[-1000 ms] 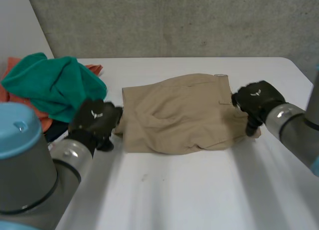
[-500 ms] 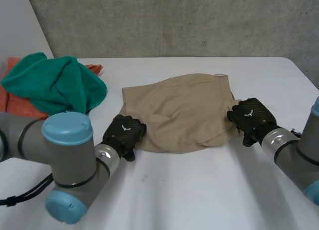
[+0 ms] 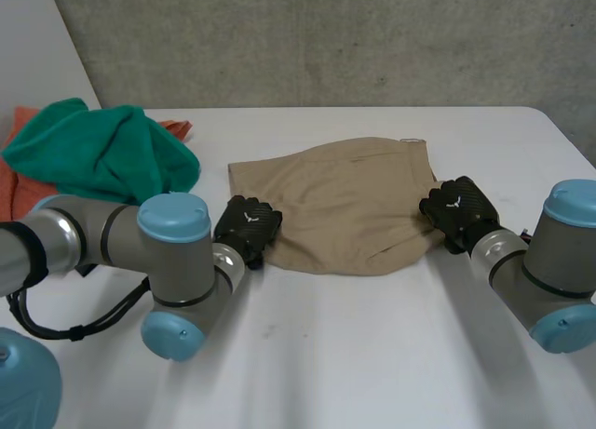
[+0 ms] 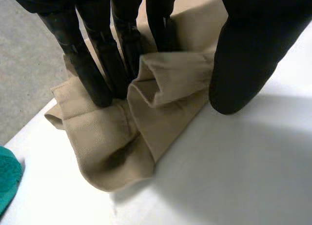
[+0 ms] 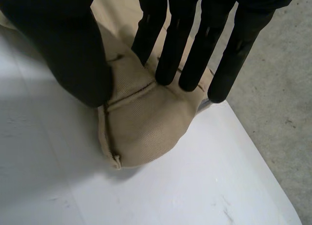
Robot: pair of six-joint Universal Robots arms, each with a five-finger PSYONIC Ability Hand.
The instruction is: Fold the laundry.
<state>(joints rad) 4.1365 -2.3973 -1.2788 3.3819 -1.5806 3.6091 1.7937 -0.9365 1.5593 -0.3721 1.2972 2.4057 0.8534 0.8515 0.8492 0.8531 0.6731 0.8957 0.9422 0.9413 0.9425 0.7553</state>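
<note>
On the white desk (image 3: 372, 355), beside a green-and-orange laundry heap (image 3: 102, 154), the folded tan shorts (image 3: 345, 206) lie mid-desk, with the left hand (image 3: 247, 226) pinching a bunched fold at their near left corner and the right hand (image 3: 456, 210) pinching their right edge between thumb and straight fingers.

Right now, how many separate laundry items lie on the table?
4: tan shorts mid-table, between left hand and right hand; green cloth far left; orange cloth and black cloth under it. That pile may hide more.
</note>
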